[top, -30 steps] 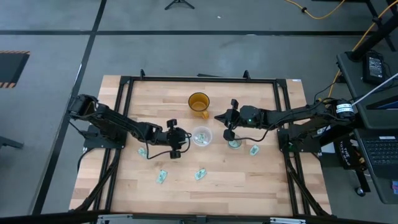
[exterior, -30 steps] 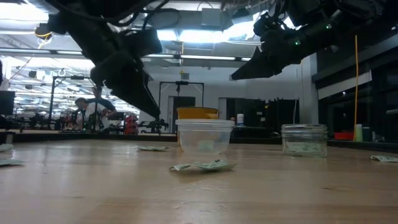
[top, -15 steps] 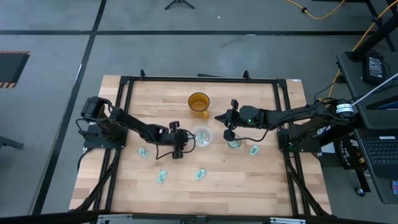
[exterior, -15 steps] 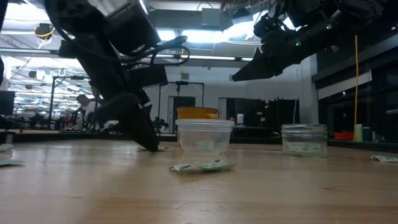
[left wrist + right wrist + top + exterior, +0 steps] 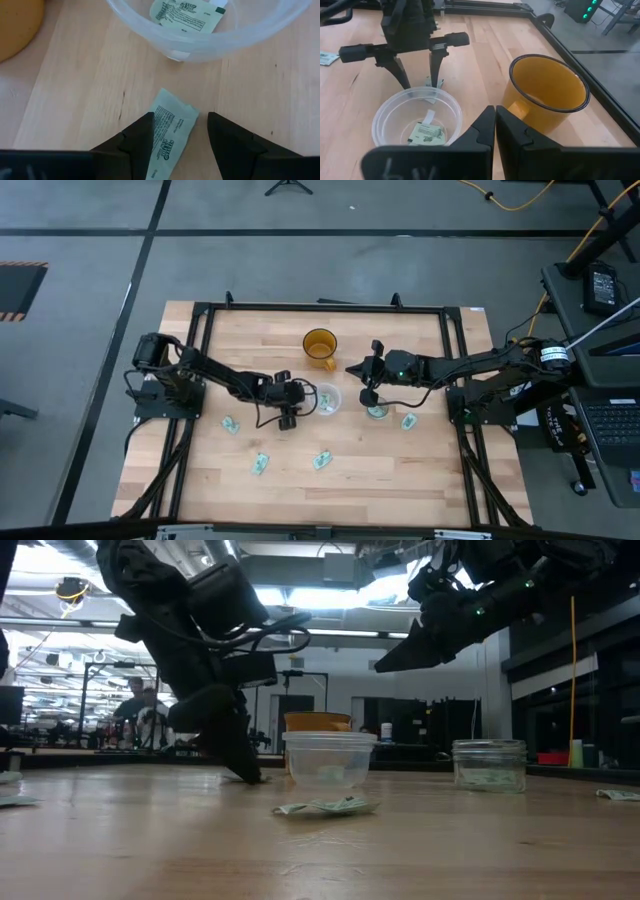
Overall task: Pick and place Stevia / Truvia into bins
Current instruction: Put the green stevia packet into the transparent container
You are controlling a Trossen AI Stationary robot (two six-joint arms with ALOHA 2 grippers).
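Note:
My left gripper (image 5: 177,127) is open and low at the table, just on the left side of the clear plastic cup (image 5: 325,398). Its fingers stand on either side of a pale green-and-white packet (image 5: 172,132) lying flat on the wood. One more packet (image 5: 187,15) lies inside the clear cup. My right gripper (image 5: 495,122) is shut and empty. It hovers above the table just right of the clear cup and the amber cup (image 5: 320,345). The smaller grey cup (image 5: 377,411) stands to the right and holds packets (image 5: 490,778). My left gripper comes from above, slanting down, with one finger (image 5: 142,132) at the packet's long edge (image 5: 157,125) and the other finger a little apart from it. Whether that finger touches the packet, I cannot tell. The packet lies flat on the table.
Loose packets lie on the table's near half (image 5: 231,424), (image 5: 261,464), (image 5: 322,460), and one (image 5: 408,421) lies right of the grey cup. The amber handled cup stands behind the clear cup. A black frame (image 5: 200,310) rims the table. People move in the room beyond (image 5: 140,710).
My left gripper has come down from above the table to the wood and moved right, toward the clear cup, so that its fingers now straddle a packet there. My right arm has kept still.

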